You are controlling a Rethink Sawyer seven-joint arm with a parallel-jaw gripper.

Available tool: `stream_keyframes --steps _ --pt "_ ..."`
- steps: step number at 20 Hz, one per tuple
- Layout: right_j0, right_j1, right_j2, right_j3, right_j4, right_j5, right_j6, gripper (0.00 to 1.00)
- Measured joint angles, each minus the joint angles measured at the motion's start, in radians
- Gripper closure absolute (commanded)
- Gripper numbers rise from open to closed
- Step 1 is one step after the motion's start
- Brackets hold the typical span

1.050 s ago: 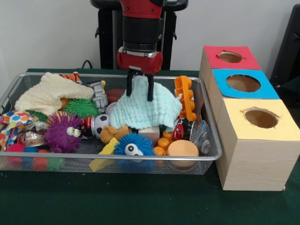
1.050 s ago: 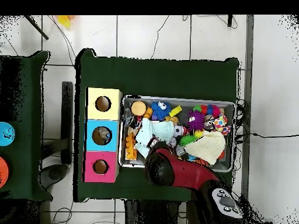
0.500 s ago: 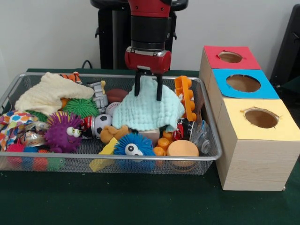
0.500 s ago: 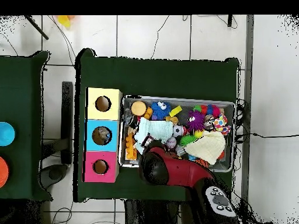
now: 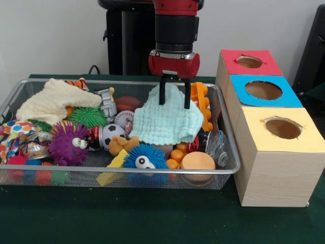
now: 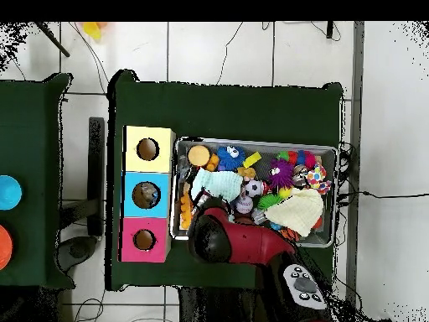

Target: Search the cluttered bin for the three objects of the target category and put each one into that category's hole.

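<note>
Mint washcloth point(image 5: 167, 122) lies with its top edge by the open gripper point(image 5: 173, 93) fingers, over the toys in the wire bin point(image 5: 223, 168), toward the boxes at three o'clock.

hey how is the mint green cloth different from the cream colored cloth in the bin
The mint green cloth has the open tool at its top and lies over the toys; the cream cloth lies untouched, draped flat over other items. The mint green cloth is toward the wire bin's end nearest the boxes, while the cream cloth is at the opposite end. Both are soft, textured fabric of similar size.
</note>
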Motion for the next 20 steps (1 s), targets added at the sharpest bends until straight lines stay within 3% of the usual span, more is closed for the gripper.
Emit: stream_keyframes --steps 20 --pt "0.029 0.001 0.004 -0.04 0.042 0.0 0.0 0.0"
